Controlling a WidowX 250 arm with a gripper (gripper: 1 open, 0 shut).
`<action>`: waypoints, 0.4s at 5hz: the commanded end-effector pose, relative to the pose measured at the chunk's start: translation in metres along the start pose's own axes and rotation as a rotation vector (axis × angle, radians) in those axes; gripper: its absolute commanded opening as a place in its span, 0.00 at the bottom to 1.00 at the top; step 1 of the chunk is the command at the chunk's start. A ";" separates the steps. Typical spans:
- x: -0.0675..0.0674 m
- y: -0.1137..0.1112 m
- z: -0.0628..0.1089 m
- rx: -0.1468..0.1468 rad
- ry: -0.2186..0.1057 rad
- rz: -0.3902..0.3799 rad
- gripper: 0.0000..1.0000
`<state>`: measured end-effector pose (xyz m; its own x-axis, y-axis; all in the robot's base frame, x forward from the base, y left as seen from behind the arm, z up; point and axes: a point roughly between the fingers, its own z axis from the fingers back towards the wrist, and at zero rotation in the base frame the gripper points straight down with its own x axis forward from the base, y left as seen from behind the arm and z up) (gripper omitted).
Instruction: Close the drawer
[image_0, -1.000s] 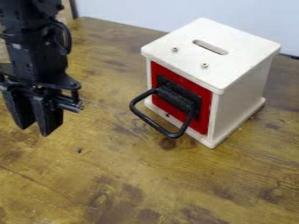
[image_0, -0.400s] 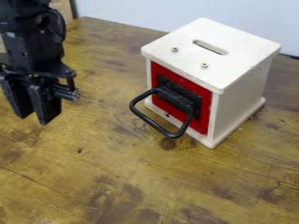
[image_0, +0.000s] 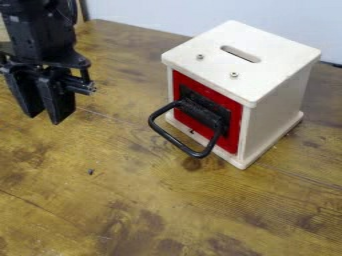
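Observation:
A small white cube box (image_0: 267, 75) stands on the wooden table at the right. Its red-fronted drawer (image_0: 203, 112) faces left and front, with a dark recess and a large black rounded loop handle (image_0: 181, 130) that sticks out clear of the table. The red front sits flush with the box. My gripper (image_0: 40, 110) hangs at the far left, well away from the handle, pointing down just above the table. Its two dark fingers (image_0: 58, 95) stand close side by side with nothing between them.
The white box's lid has a grey slot (image_0: 242, 53) and two small screws. The worn wooden table (image_0: 134, 200) spreads across the front and left. A pale wall runs along the back.
My gripper has risen and shifted slightly toward the back right. The box and drawer have not moved.

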<state>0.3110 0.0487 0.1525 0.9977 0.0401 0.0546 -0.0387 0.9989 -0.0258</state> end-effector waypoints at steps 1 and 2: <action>0.007 0.003 0.012 0.009 -0.051 0.008 1.00; 0.006 0.003 0.014 -0.004 -0.059 0.019 0.00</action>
<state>0.3128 0.0476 0.1478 0.9978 0.0472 0.0465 -0.0456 0.9983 -0.0361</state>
